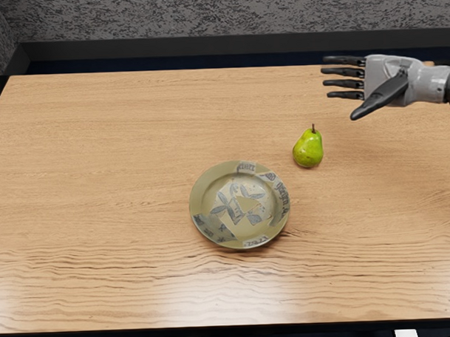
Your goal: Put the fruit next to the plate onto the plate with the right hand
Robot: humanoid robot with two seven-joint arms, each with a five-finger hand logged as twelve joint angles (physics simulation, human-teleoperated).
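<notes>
On wooden table (100, 180), upright pear (308, 148) beside plate (239, 204), right hand (370, 82) fingers outstretched, empty

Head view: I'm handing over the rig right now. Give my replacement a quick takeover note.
Right hand: open, fingers spread, holding nothing, at the far right of the table, well clear of the pear.
Left hand: not in view.
Pear: upright on the table, close beside the plate's far right rim, untouched.
Plate: nothing on it.
Done: nothing yet.
Left: reach to the pear, grasp it, lift it, set it on the plate.
</notes>
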